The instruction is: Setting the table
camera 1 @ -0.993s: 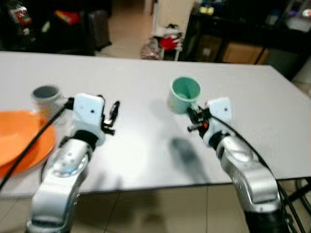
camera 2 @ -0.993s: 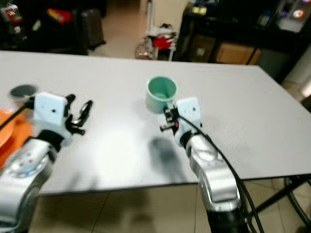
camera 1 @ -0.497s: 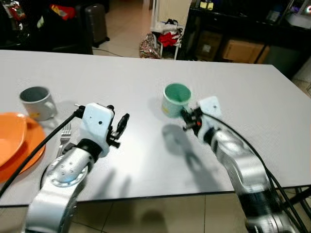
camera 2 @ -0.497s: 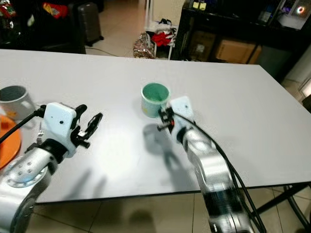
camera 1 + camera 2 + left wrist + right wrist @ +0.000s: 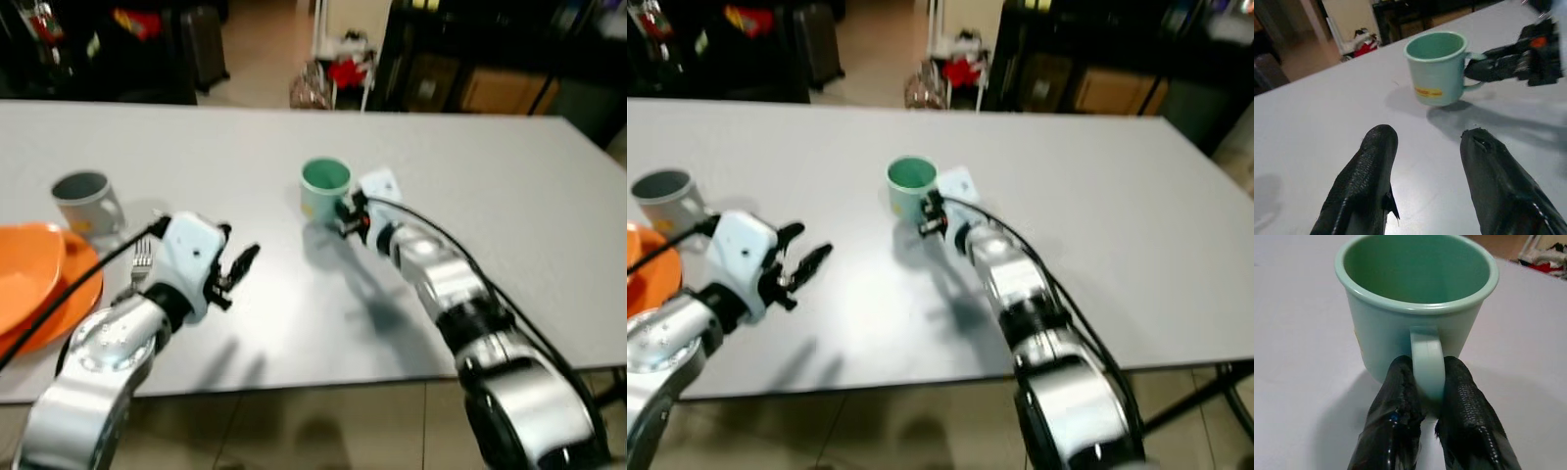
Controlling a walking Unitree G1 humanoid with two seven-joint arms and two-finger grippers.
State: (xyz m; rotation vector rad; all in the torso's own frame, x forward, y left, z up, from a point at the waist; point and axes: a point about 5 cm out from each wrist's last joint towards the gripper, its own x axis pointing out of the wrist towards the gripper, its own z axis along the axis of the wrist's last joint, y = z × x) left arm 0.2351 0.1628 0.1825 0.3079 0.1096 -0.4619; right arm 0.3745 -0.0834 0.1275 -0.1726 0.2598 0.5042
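A: Head views, item one?
B: Green mug [image 5: 324, 188], upright just above the grey table [image 5: 509, 176], near its middle. Right gripper [image 5: 345, 217] at the mug's handle side, touching it.

A: Other entries relative to the mug?
B: Left gripper [image 5: 238, 267] hangs over the table nearer the robot than the mug, well apart from it, fingers spread and holding nothing. Grey mug [image 5: 86, 202] far to the mug's left; beside it a fork [image 5: 141, 258] and an orange plate [image 5: 44, 294].

A: Left wrist view?
B: Two black fingers [image 5: 1364, 183] parted, table between them; the green mug is beyond, right gripper at its handle.

A: Right wrist view?
B: Both fingers [image 5: 1398, 406] pinch the mug's handle [image 5: 1427, 367].
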